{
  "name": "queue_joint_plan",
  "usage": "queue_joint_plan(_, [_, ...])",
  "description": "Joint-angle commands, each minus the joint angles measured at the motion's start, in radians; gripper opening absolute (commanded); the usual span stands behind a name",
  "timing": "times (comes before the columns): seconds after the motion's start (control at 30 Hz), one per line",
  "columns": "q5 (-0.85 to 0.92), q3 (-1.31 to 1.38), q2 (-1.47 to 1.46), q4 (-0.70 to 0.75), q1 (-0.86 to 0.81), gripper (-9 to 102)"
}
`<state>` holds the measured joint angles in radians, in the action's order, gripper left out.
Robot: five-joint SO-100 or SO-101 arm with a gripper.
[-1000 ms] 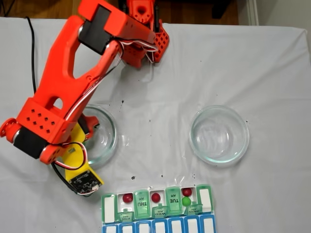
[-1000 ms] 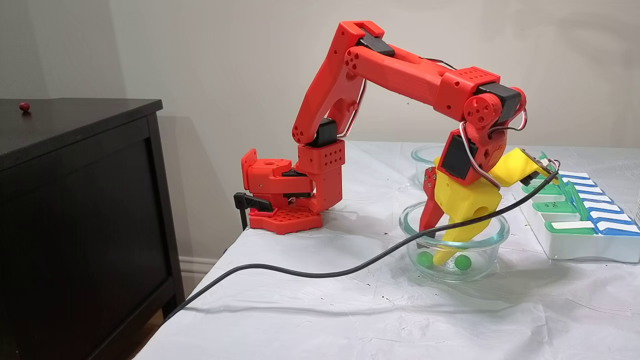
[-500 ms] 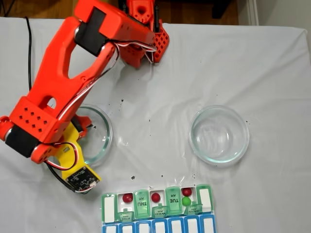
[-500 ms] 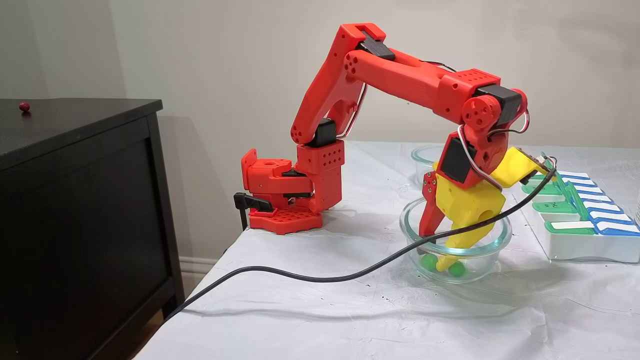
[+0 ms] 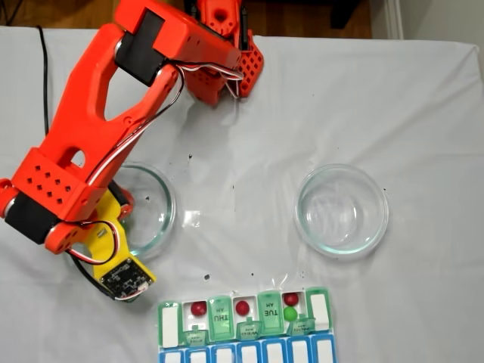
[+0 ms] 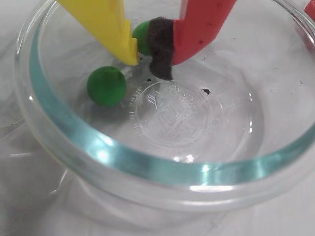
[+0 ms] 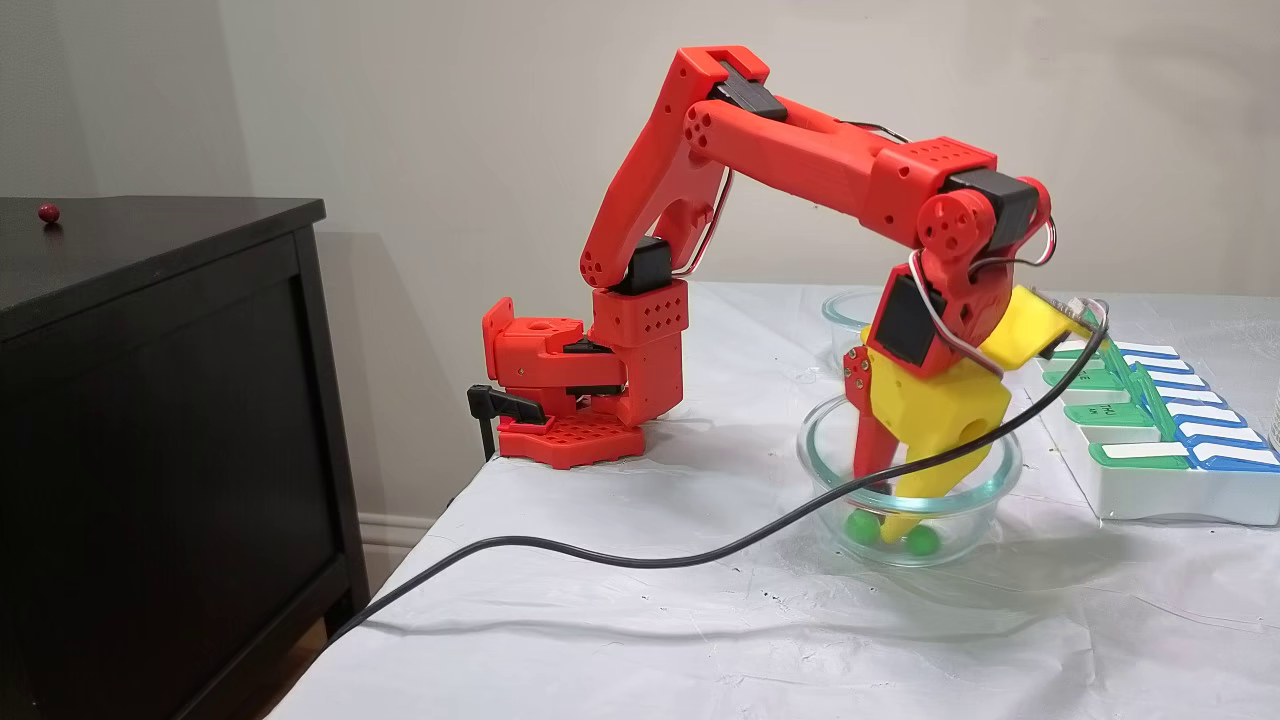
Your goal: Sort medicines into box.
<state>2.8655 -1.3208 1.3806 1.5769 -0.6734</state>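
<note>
Arm [image 7: 800,150] bent downward, hand [image 6: 150,49] narrowly parted.

Three green balls [image 6: 106,86], four dark red balls [image 5: 198,308], two glass dishes [image 5: 342,210], one box [image 5: 245,333].

Materials & finish
Clear glossy glass dish [image 6: 147,169]; matt green balls [image 6: 106,86]; matt plastic gripper [image 6: 147,54] w/ fuzzy dark pad [image 6: 160,46]; wrinkled white cloth [image 7: 700,640]; translucent plastic box [image 5: 246,333].
</note>
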Motion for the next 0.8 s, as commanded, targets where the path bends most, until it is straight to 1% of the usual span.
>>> queue_joint_plan(0.0, [-0.054, -0.028, 0.127, -0.06, 0.003, 0])
queue_joint_plan(0.1, [-0.135, -0.138, 0.224, -0.107, 0.037, 0])
queue_joint_plan(0.2, [-0.178, -0.252, 0.316, -0.163, 0.067, 0])
queue_joint_plan(0.3, [-0.186, -0.276, 0.333, -0.161, 0.072, 0])
queue_joint_plan(0.37, [-0.193, -0.276, 0.322, -0.155, 0.069, 4])
queue_joint_plan(0.47, [-0.19, -0.29, 0.318, -0.156, 0.069, 7])
queue_joint_plan(0.6, [-0.147, -0.311, 0.327, -0.156, 0.069, 14])
queue_joint_plan(0.77, [-0.112, -0.293, 0.324, -0.132, 0.066, 16])
